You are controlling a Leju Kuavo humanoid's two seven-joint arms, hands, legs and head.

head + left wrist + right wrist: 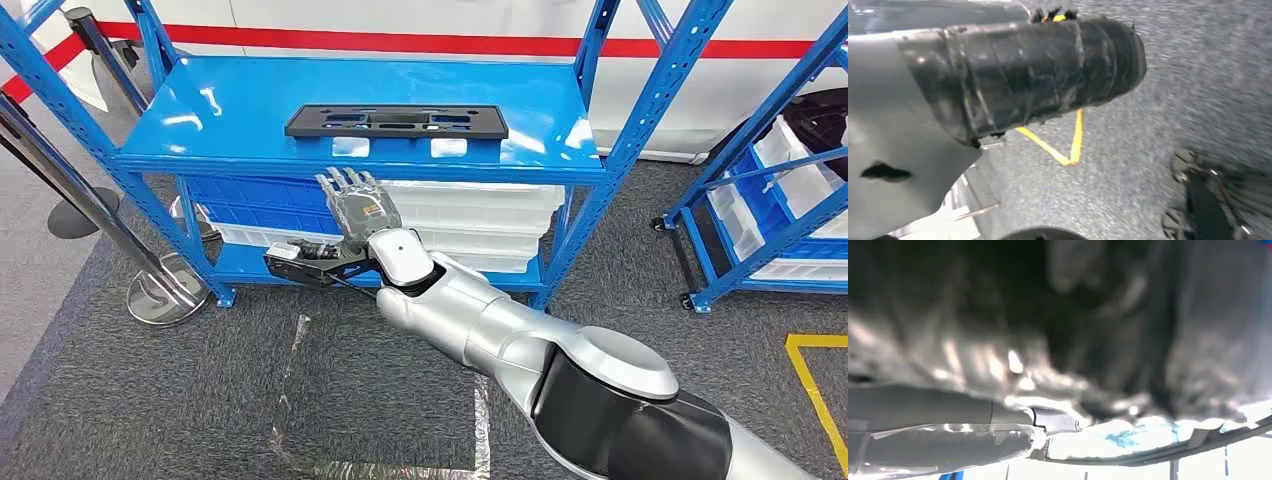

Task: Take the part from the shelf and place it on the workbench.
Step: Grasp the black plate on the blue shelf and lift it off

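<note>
The black part (396,121) lies flat on the top board of the blue shelf (250,110), long side running parallel to the shelf's front lip and set a little back from it. Nothing holds it yet. The right hand (355,205) is up in front of the shelf, just below that front lip, fingers extended and apart, palm toward the shelf, holding nothing. Its fingertips (345,178) sit at the level of the lip, slightly left of the part's middle and short of touching it.

So the step in hand looks like the reach. To do it well, the hand needs to rise clear of the lip first, then travel in over the board rather than push straight forward, or the fingers may catch the edge. The part is long, thin and flat, so it will probably tip if taken near one end; a hold close to its middle, along the near long edge, seems the safer choice. With so little height to pinch, the fingers may have to draw the part toward the lip to get under it.

Below the top board, white bins (480,215) are stacked on the lower level, behind the wrist. The left wrist view looks down at grey carpet and yellow floor tape (1068,150); the left hand's state cannot be told from it.
</note>
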